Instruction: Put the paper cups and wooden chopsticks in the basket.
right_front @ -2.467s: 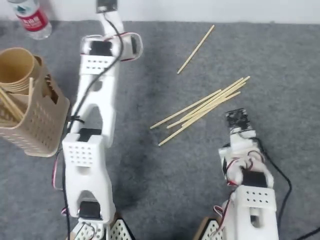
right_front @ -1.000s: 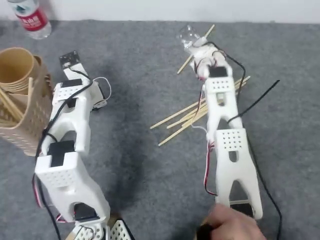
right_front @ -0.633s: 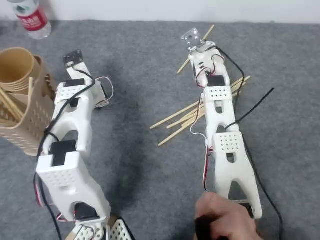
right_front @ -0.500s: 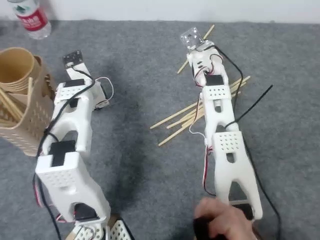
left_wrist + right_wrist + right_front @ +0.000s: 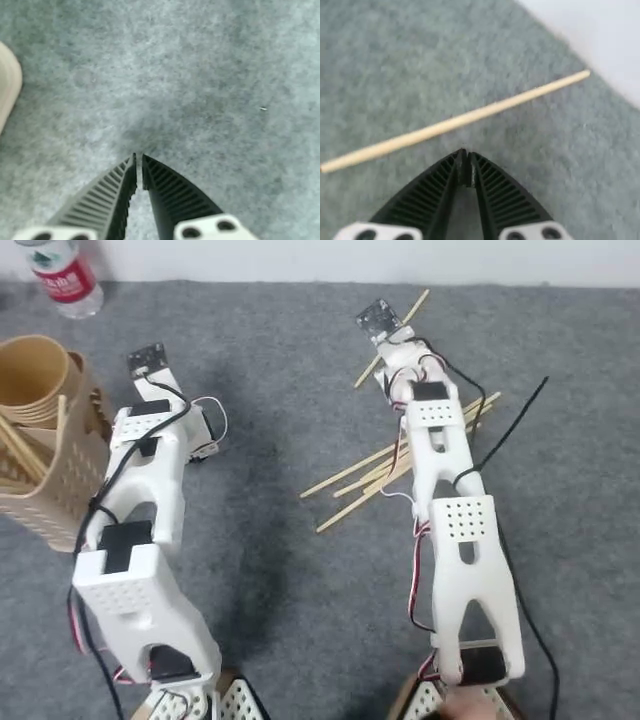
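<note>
At the left edge of the table, a beige perforated plastic basket [image 5: 75,490] is seen, and a stack of brown paper cups [image 5: 35,380] and some thin wooden chopsticks [image 5: 18,455] are already held in it. Near the basket, the left gripper [image 5: 138,159] is held above the bare grey felt cover [image 5: 300,590]; its jaws are together and nothing is between them. If this arm is swung toward the basket, the light basket could be pushed or tipped over.

More to the right, a loose bundle of pale wooden chopsticks [image 5: 385,465] is lying on the felt, partly under the right arm. The sticks could be scattered if the arm is lowered or turned over them.

Farthest back, a single pale wooden chopstick [image 5: 455,122] is lying apart from the bundle, near the far border of the felt. The right gripper [image 5: 466,155] is placed just beside it, with the jaws closed and empty. If the gripper is brought down like this, the round stick will probably be pushed or rolled away and not caught. A grip far from its middle could also let it tilt and slip out on the long way to the basket.
</note>
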`<state>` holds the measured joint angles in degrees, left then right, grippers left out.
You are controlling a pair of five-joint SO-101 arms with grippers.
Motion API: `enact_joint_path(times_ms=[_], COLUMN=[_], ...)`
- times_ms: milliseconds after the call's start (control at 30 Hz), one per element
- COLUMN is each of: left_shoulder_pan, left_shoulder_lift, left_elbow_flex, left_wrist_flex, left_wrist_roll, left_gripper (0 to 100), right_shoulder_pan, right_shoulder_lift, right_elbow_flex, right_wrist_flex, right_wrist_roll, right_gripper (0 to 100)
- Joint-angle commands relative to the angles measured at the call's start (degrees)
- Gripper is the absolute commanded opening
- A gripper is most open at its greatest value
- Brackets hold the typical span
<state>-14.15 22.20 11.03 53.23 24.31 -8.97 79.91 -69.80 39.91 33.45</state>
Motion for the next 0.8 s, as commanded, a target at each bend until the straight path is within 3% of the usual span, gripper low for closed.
enact_joint_path(times_ms=[0,133,267,533,667,767], left_shoulder_pan=[0.62,0.79,2.46,1.05,1.14,1.14], left_shoulder_lift=[-3.52,-3.52,-3.52,-3.52,-3.52,-3.52], left_elbow_flex=[-0.31,-0.22,-0.22,-0.13,-0.22,-0.31], left_wrist_flex=[-0.53,-0.53,-0.44,-0.62,-0.79,-0.79], left_wrist_roll=[0.0,0.09,0.0,0.0,0.0,0.0], left_gripper=[1,1,1,1,1,1], right_shoulder_pan=[3.56,5.41,2.15,-0.66,-0.66,-0.66], right_shoulder_lift=[-4.53,-6.46,-8.13,3.65,12.62,16.4], right_elbow_flex=[-0.09,-0.09,-3.16,-5.45,-5.36,-6.42], right_wrist_flex=[6.81,14.55,11.21,-25.8,-49.19,-51.3], right_wrist_roll=[1.05,0.97,1.41,1.49,2.2,1.85], right_gripper=[0.8,0.8,0.8,0.8,0.8,0.8])
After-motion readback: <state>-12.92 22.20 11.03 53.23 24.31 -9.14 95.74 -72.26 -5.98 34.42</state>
